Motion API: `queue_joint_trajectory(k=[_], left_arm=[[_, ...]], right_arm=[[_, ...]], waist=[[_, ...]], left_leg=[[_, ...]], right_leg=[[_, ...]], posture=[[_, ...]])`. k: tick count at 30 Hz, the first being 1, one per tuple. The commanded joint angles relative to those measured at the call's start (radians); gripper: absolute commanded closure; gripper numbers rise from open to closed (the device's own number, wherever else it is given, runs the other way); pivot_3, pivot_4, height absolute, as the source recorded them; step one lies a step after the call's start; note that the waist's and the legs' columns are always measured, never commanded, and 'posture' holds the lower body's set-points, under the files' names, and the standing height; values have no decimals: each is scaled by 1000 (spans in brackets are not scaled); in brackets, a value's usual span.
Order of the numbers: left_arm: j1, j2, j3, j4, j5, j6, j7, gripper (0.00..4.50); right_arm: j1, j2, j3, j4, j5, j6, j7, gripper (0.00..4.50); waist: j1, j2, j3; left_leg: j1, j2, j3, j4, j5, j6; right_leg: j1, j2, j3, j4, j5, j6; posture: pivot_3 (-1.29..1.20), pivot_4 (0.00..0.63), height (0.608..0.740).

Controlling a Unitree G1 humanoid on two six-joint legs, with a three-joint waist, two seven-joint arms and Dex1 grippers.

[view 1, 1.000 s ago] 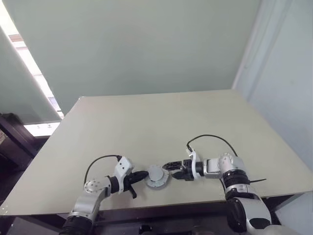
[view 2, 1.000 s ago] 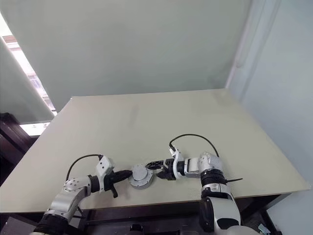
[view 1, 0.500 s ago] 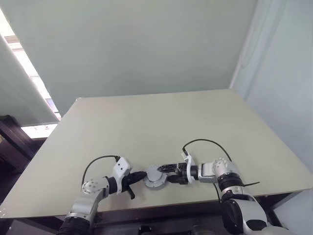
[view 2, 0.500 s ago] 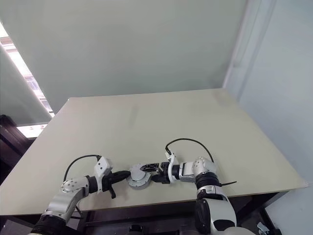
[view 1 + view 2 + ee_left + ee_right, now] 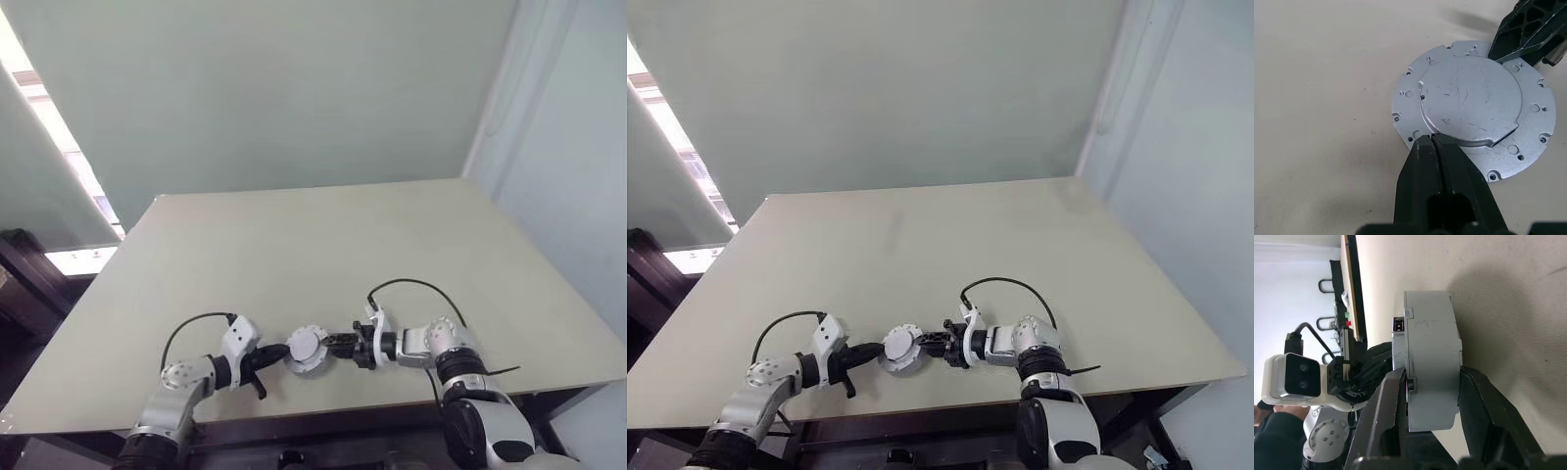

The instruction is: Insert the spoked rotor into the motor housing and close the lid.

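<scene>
A silver-grey round metal unit (image 5: 307, 349), a thick drum on a flat flange with small holes (image 5: 1469, 98), sits near the table's front edge between my two grippers. It is closed: no copper windings show, so I cannot tell motor housing from lid. The spoked rotor is out of view. My right gripper (image 5: 1432, 375) is shut on the unit across its thickness, one finger (image 5: 1393, 401) on each flat side. The unit looks slightly tilted up. My left gripper (image 5: 1431, 140) is shut, its tips at the flange's rim on the opposite side.
The beige table (image 5: 323, 245) stretches away behind the unit. Its front edge runs just below both hands. Black cables loop over each wrist (image 5: 411, 286). A person's dark sleeve (image 5: 1271, 431) shows beyond the table edge in the right wrist view.
My right gripper's fingers have shut from wide open onto the grey unit, which now looks tipped up a little. The left gripper has kept still and shut.
</scene>
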Motion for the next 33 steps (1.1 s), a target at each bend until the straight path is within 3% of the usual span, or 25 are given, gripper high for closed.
queue_joint_trajectory(k=[1,8,11,16,25,33], left_arm=[[1,-17,-39,12,15,3,-26,4500],[-4,-37,-23,4,1,40,-9,4500],[-11,-29,-26,-22,-12,145,-17,4500],[-8,-9,19,-89,-54,287,4,3306],[1,5,276,-216,-245,535,134,100],[5,-60,498,-273,-533,930,294,0]], right_arm=[[-4,23,7,-16,35,10,4,3292],[3,26,9,-15,36,9,-5,3292],[7,28,10,-17,37,9,-11,3292],[12,29,8,-19,41,6,-22,3292],[19,27,2,-21,51,3,-28,3292],[17,39,-35,-31,95,-6,-18,3292]], waist=[[0,0,0],[0,1,0],[0,1,0],[-3,2,0],[-24,0,1],[-33,-3,3]], left_leg=[[0,0,0,0,0,0],[0,0,0,0,0,0],[1,0,0,0,0,0],[2,0,0,0,0,0],[-2,1,-1,-1,0,0],[-2,1,-1,-2,0,0]], right_leg=[[0,0,0,0,0,0],[0,0,0,0,0,0],[1,0,0,0,0,0],[1,0,0,0,0,0],[-3,0,-1,0,0,0],[-3,0,-1,-1,0,0]], posture=[[0,0,740],[0,0,740],[0,0,740],[0,0,740],[0,0,740],[0,0,740]])
